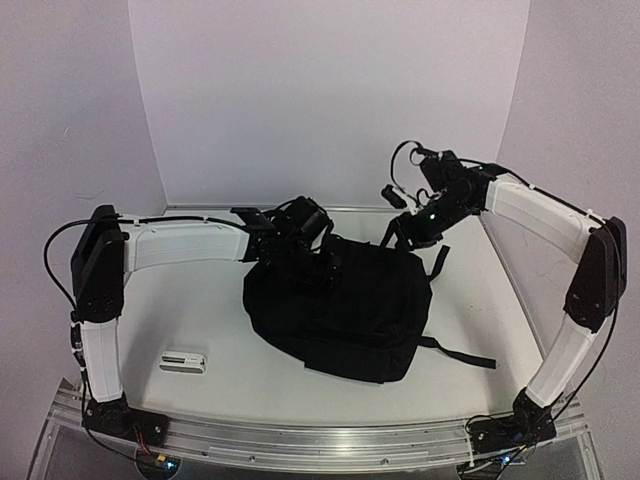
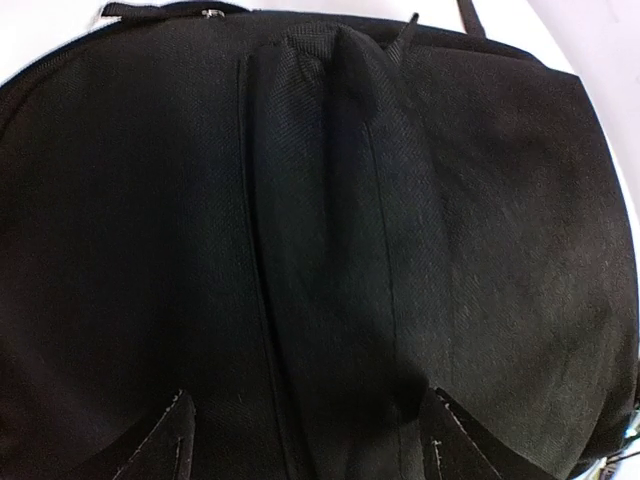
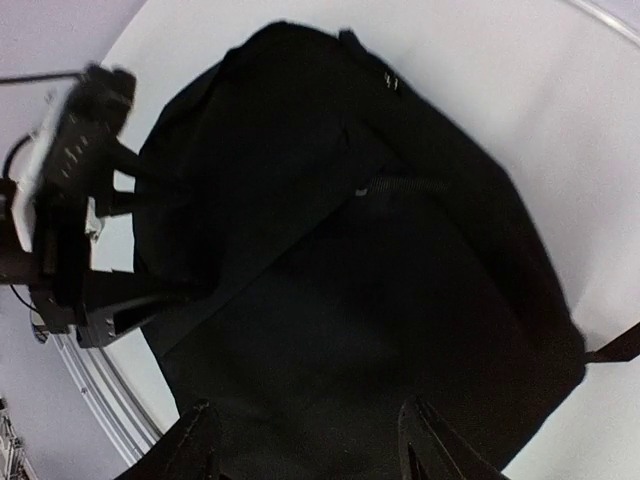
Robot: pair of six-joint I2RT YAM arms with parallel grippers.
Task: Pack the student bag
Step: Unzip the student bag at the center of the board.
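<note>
Centre of the overhead frame, on the white table, I've got the student bag lying flat, its rounded end toward the upper left and a webbing strap trailing off its lower right side. Both arms reach in from the sides.

My left gripper sits low over the bag's upper left edge. From its wrist camera the black weave fills nearly the whole frame, and I see the two fingers at the bottom corners, spread apart. A raised fold of fabric runs up the frame between them; neither finger appears to press on it, so nothing is pinched. A small metal zip pull shows at the top edge.

My right gripper hangs above the bag's upper right corner. Its wrist view looks down on most of the bag, with its own fingers spread at the bottom of the frame and clear of the fabric. The left gripper shows at the left of that view, against the bag's edge.

Lower left of the overhead frame, a small white oblong item lies on the table, well apart from the bag; I can't tell what it is.
</note>
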